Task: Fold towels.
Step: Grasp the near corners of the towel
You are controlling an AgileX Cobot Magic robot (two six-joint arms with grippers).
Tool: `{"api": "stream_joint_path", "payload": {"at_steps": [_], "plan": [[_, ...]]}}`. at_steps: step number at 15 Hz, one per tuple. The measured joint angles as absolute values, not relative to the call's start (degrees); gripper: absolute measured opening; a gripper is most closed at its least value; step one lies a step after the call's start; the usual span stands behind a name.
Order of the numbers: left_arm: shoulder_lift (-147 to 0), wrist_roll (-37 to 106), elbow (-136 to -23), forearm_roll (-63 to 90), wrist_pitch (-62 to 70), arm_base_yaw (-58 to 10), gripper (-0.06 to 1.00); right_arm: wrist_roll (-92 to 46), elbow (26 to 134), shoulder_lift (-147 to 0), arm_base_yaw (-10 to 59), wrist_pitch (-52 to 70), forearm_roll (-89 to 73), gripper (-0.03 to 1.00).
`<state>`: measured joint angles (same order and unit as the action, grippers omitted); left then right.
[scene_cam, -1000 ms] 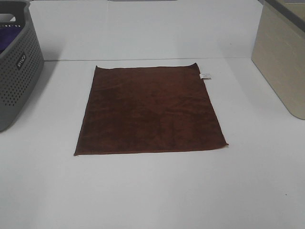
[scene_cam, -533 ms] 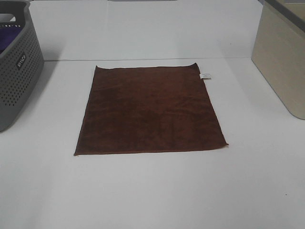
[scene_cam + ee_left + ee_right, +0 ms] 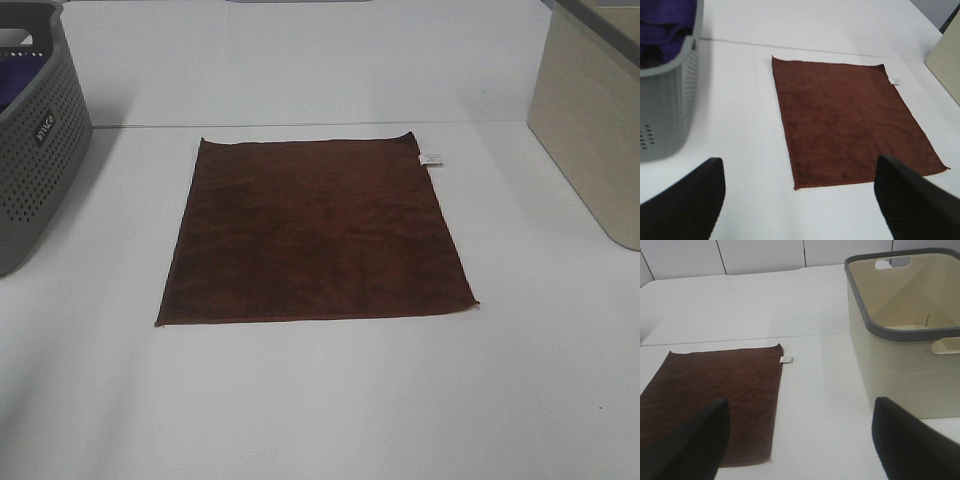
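A dark brown towel lies flat and unfolded on the white table, with a small white label at its far right corner. It also shows in the left wrist view and the right wrist view. Neither arm shows in the exterior high view. My left gripper is open, its black fingers wide apart, back from the towel's near edge. My right gripper is open too, its fingers wide apart, to the right of the towel.
A grey perforated basket holding purple cloth stands at the left of the table. A beige bin with a grey rim stands at the right; it looks empty inside.
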<state>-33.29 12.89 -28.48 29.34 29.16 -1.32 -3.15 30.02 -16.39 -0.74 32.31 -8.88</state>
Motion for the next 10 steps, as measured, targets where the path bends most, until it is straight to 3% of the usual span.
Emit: {"api": "stream_joint_path", "payload": {"at_steps": [4,10], "plan": [[-50.71,26.99,-28.48,45.72,27.04,-1.32,0.76,-5.44,30.02,-30.88,-0.74,29.68,-14.67,0.74],[-72.08,54.55,-28.48,80.33,29.34,-1.32,0.76,-26.81,30.08,-56.78,-0.74,28.07,-39.82,0.73]]}}
